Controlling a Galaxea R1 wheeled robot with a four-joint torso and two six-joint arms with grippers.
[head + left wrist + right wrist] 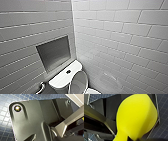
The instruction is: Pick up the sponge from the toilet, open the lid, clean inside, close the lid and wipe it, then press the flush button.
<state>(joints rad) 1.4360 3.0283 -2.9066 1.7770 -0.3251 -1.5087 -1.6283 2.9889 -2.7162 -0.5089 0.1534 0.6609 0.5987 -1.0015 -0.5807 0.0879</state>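
Sponge (136, 116), bright yellow, bulges large before the right wrist camera and narrows to a squeezed neck where the right gripper (125, 138) pinches it; a dark fingertip (129, 138) presses against that neck. Blue tiled floor (162, 130) lies behind it. Whether the left gripper (75, 130) is open or closed cannot be told. In the head view the toilet (58, 81) stands in a white-tiled corner, its lid (78, 82) raised against the tank, with a small dark button (68, 71) on the tank top.
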